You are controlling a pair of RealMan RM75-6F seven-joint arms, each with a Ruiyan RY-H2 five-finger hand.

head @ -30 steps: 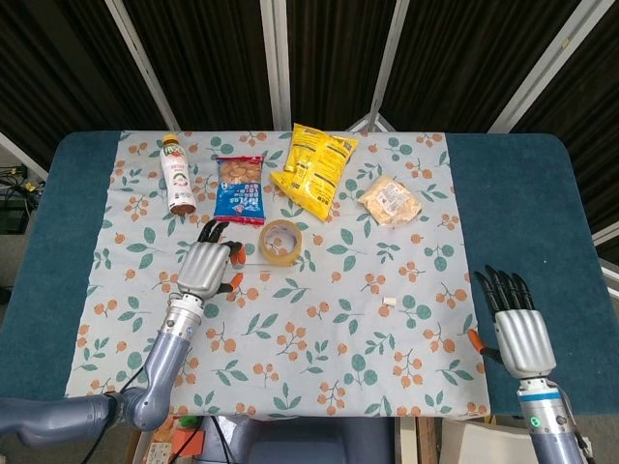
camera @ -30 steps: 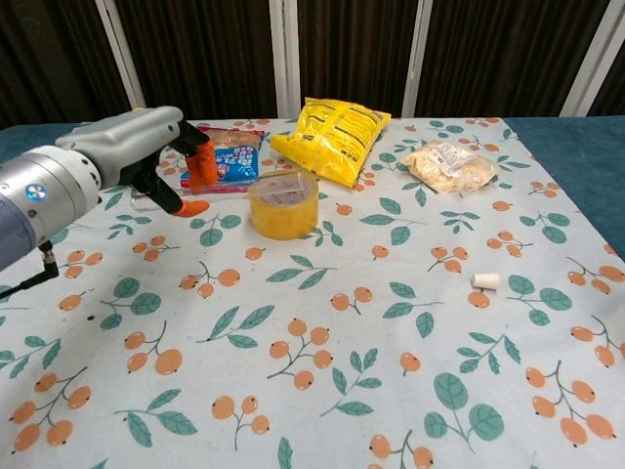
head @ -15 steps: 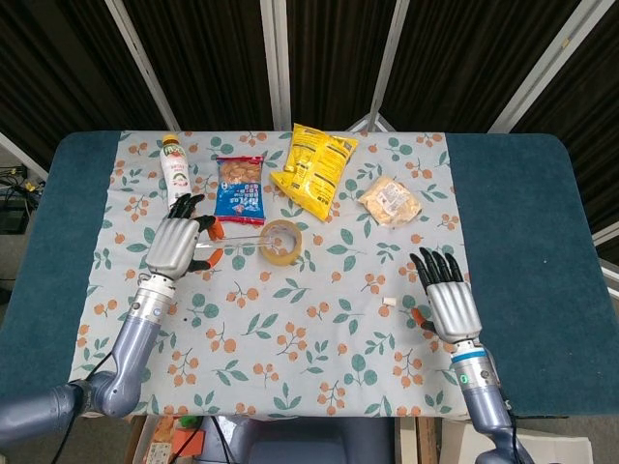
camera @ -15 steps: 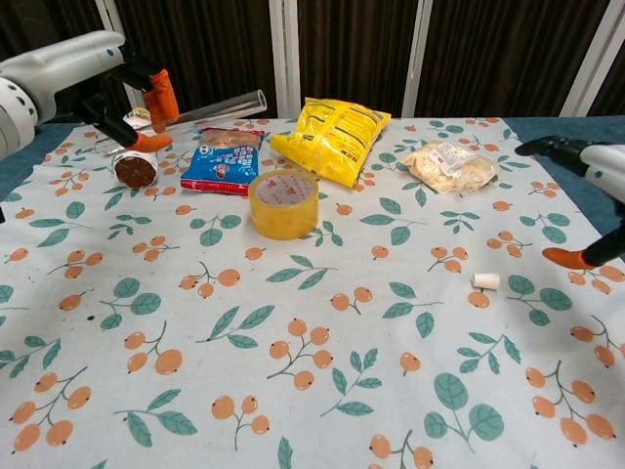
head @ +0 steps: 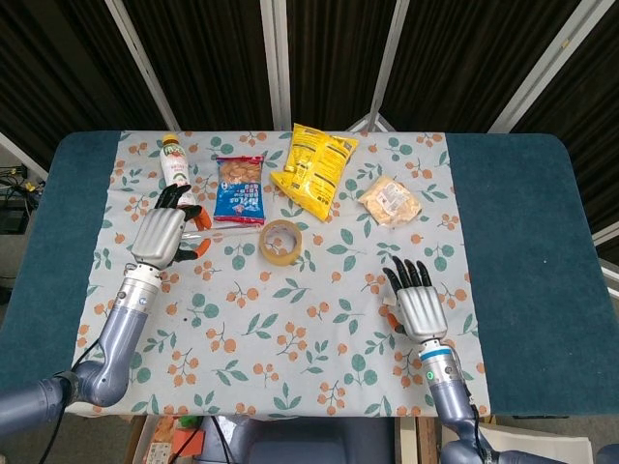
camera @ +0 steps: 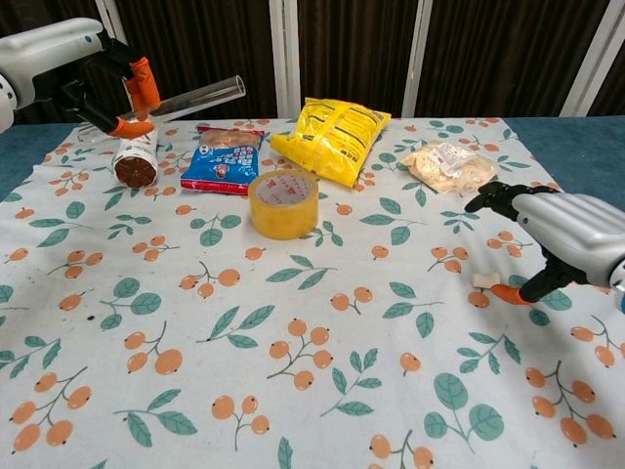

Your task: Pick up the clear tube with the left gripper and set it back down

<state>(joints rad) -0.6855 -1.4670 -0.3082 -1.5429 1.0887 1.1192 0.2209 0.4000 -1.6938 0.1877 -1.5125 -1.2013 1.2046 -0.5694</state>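
The clear tube (camera: 190,97) hung above the table's far left corner, pinched in the left hand (camera: 107,83) over a bottle (camera: 136,162) lying on its side; its long axis ran nearly level, free end tilted up toward the snack packet (camera: 222,156). The pick-up looked done, the set-down remained. The right hand (camera: 562,234) hovered empty, fingers apart.

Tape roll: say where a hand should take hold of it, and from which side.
Come from straight above. The tape roll lies flat with its hole facing up, so pinch one wall between thumb and fingers, thumb inside the hole. The near side looks free; the snack packets crowd the far side.
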